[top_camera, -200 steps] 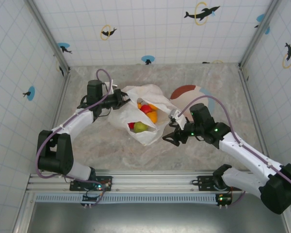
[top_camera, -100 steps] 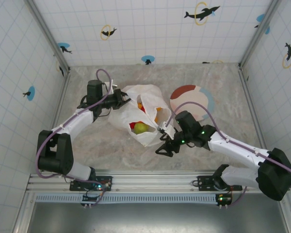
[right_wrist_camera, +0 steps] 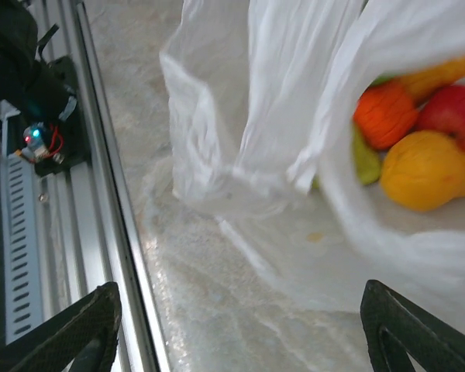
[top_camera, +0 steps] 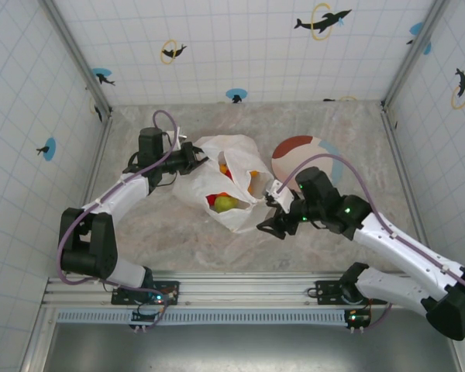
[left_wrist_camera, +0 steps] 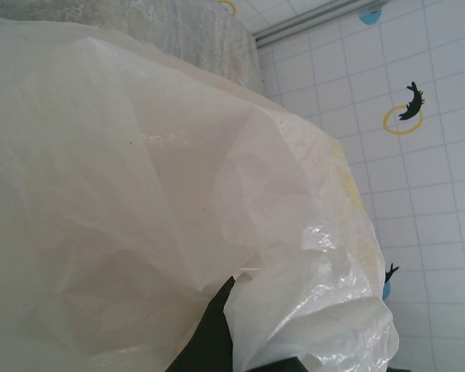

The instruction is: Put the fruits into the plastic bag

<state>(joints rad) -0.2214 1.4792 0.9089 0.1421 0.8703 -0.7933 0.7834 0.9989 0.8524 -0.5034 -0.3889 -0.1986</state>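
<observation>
The plastic bag (top_camera: 231, 180) lies crumpled at mid-table, its mouth facing right and toward me. Inside it I see the fruits: a yellow-green pear (top_camera: 225, 204), a red piece (top_camera: 211, 201) and an orange (top_camera: 252, 183). In the right wrist view the orange (right_wrist_camera: 384, 113), a red apple (right_wrist_camera: 454, 116), the yellow pear (right_wrist_camera: 429, 168) and a green piece (right_wrist_camera: 363, 160) rest inside the bag (right_wrist_camera: 248, 101). My left gripper (top_camera: 187, 158) is shut on the bag's far-left rim; the film (left_wrist_camera: 139, 194) drapes over its dark finger (left_wrist_camera: 209, 333). My right gripper (top_camera: 270, 225) (right_wrist_camera: 239, 310) hangs open over bare table just right of the bag's near corner.
A round pink, red and blue plate (top_camera: 294, 149) lies right of the bag, partly behind my right arm. The aluminium rail (right_wrist_camera: 108, 194) at the table's near edge runs close to my right gripper. Tiled walls enclose the table on three sides.
My right gripper swung left toward the bag's near corner, then drew back a little to the right. The bag's right side folded inward, hiding more fruit. The left arm stayed put.
</observation>
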